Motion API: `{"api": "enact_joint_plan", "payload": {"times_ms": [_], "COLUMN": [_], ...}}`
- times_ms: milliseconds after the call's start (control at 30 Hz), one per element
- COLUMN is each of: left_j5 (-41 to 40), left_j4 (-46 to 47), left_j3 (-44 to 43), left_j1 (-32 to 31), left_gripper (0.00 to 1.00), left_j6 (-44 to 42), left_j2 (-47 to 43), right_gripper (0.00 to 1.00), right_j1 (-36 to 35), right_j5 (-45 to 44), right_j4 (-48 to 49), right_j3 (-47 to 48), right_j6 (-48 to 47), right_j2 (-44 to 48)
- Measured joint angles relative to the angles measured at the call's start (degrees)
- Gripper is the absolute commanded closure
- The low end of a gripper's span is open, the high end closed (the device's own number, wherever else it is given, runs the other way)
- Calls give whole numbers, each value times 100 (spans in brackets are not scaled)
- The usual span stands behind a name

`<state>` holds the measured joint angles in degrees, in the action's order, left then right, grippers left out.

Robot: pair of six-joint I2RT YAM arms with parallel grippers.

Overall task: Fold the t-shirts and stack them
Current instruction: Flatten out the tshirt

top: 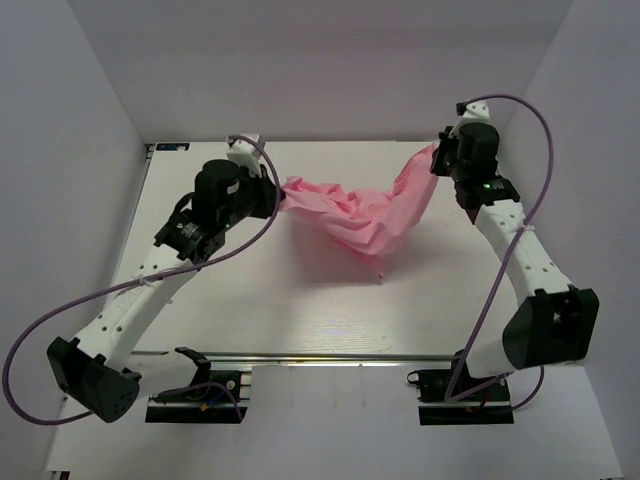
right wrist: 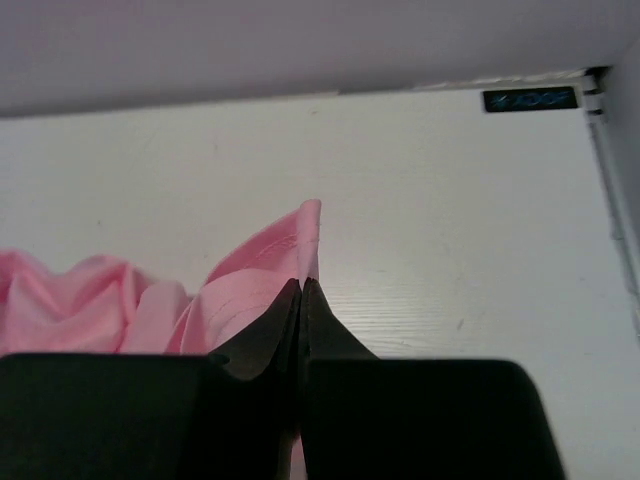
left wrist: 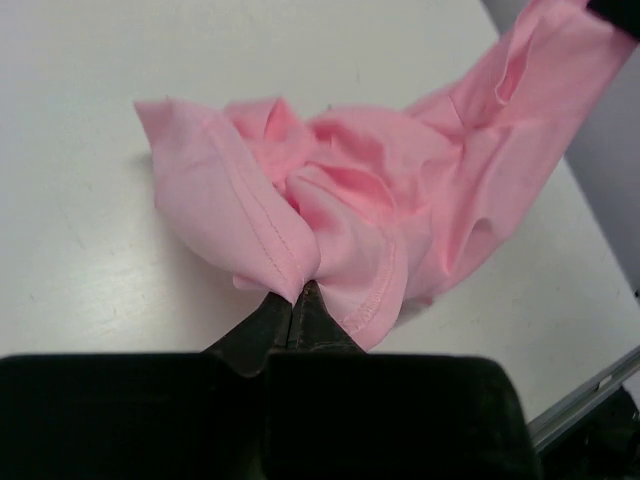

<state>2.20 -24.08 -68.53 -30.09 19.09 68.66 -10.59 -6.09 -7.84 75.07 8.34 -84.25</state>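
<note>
Cloth first: one plain light-pink short-sleeved t-shirt of thin soft fabric (top: 360,215), not folded, is stretched as a crumpled band between both grippers above the white wood-grain table (top: 300,310).

Left gripper (top: 278,195): jaws pressed fully together on the shirt. In the left wrist view the black fingertips of this gripper (left wrist: 297,295) pinch a hemmed edge with visible double stitching. Directly in front of the tips the fabric (left wrist: 380,190) opens into a bunch of deep folds, then runs away to the upper right, twd. the other arm. The bunch hangs in the air just ahead of the fingers, clear of the table.

Right gripper (top: 437,160): also closed tight on the cloth. In the right wrist view a thin pink fold (right wrist: 250,290) stands up directly above the tips of this gripper (right wrist: 303,285), and the rest falls away to the left of the fingers in soft ripples.

From the top camera the middle part sags down betw. the two grippers, w/ its lowest corner hanging nearer to the arm bases than either gripper.

Beyond the right fingertips, at the far corner of the table (right wrist: 450,250), sits a small dark rectangular label (right wrist: 530,99); its text is too blurred to read.
</note>
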Motion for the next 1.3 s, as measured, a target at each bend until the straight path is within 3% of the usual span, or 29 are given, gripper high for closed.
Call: {"api": "enact_joint_plan", "payload": {"times_ms": [533,833,1300], "left_j5": [-1110,-1517,-1394], "left_j4": [-273,-334,-328], "left_j3": [-1119,-1502,-1768], "left_j1": [2,2,2], "left_gripper": [100,100,100], "left_j6": [-50,-127,-328], "left_j2": [-1329,-1617,-1829], "right_gripper": [100,100,100], "right_j1": [7,7,7], "right_j5": [-1912,-2774,-2599], "right_j4": [-284,-520,-660], "right_j3": [70,407,960], "right_j6": [-90,-586,-769], "right_j2": [2675,3049,3515]}}
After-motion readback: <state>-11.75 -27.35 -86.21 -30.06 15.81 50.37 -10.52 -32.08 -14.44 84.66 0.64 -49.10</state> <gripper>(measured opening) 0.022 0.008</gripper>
